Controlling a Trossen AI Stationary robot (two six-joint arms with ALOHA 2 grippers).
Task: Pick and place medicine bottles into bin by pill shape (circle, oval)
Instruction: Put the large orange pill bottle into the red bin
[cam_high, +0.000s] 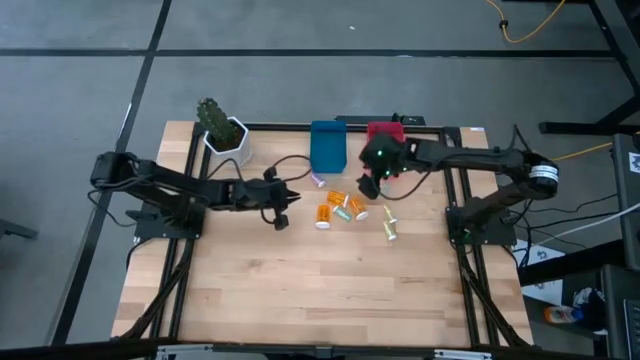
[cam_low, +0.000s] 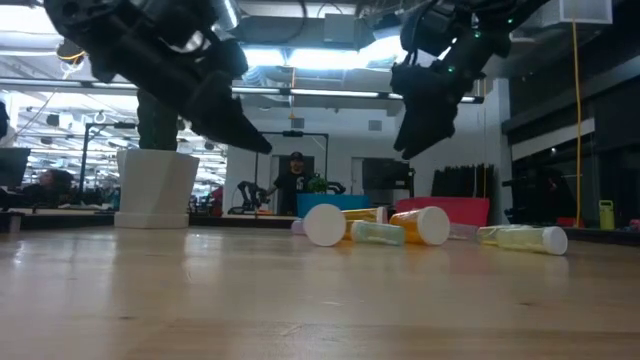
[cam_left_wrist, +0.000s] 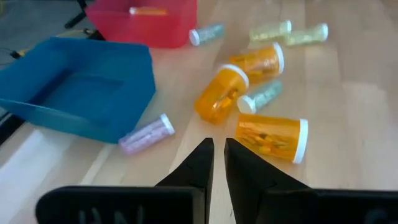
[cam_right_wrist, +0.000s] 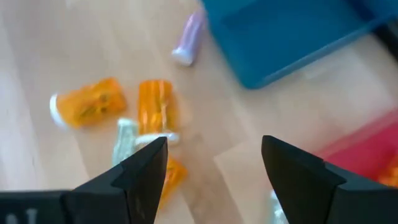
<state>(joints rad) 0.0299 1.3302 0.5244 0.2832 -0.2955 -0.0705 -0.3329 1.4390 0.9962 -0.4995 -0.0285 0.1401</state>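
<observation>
The wooden table (cam_high: 320, 290) carries the whole workspace, with both dark arms reaching in toward its far half. At the far edge the white plant pot (cam_high: 226, 137) stands near the left corner, holding a green plant. The blue bin (cam_high: 328, 147) sits beside the red bin (cam_high: 383, 132), the two just apart; the blue bin looks empty in the left wrist view, while the red bin holds one orange bottle (cam_left_wrist: 148, 10) lying on its side. The right gripper (cam_right_wrist: 213, 165) hangs above the table at the near edge of the red bin, its fingers spread wide and holding nothing. The left gripper (cam_left_wrist: 218, 163) is raised over the table just left of the bottle cluster, its fingers drawn nearly together with only a narrow slit between them, and nothing is held. On the table in front of the bins lie three orange bottles with white caps (cam_left_wrist: 272, 136), all on their sides and close together, one touching a pale teal vial (cam_left_wrist: 261, 96). A second teal vial (cam_left_wrist: 207, 33) lies just beside the red bin. Two yellowish vials (cam_left_wrist: 270, 30) lie near each other to the right of the cluster. A purple vial (cam_left_wrist: 147, 133) lies against the near corner of the blue bin.
</observation>
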